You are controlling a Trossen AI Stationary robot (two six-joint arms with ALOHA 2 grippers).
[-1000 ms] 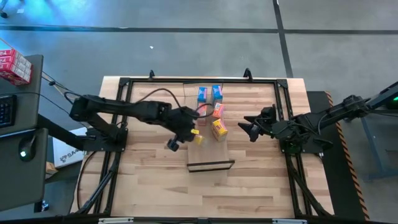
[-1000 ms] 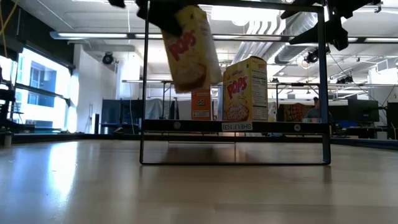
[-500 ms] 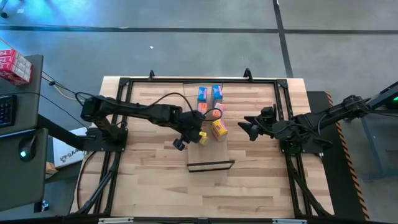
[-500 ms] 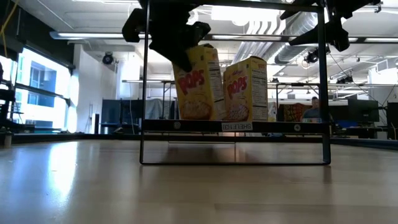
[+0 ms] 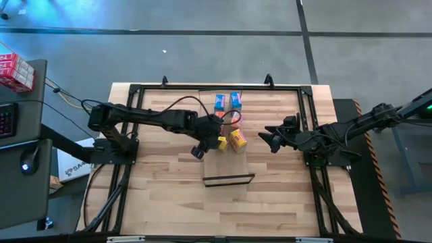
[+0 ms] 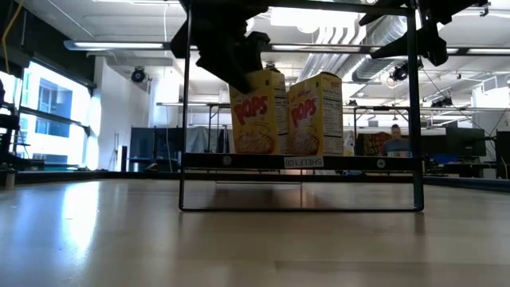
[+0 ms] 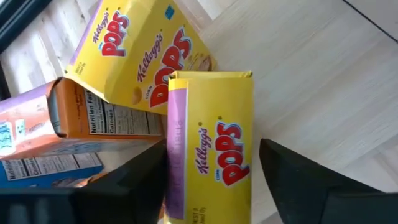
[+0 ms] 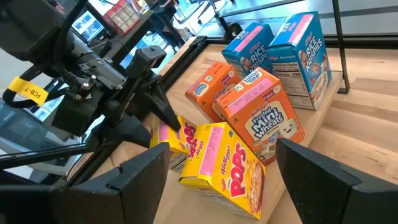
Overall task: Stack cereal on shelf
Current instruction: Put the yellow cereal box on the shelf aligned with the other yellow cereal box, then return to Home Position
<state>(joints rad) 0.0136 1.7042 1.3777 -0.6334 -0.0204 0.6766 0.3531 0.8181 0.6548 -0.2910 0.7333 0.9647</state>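
Opening its two dark fingers around a small yellow cardboard Pops cereal box, the left gripper leaves it upright on the long pale wooden shelf board with thin black metal end frames, just beside a second yellow Pops box that stands on the same board. Behind the released box, toward the far end of the shelf, stand two orange-pink boxes, and beyond them two blue Rice Krispies boxes side by side. From the released box, the right gripper hovers well apart on the other side of the shelf, above the butcher-block tabletop, its fingers spread with nothing between them.
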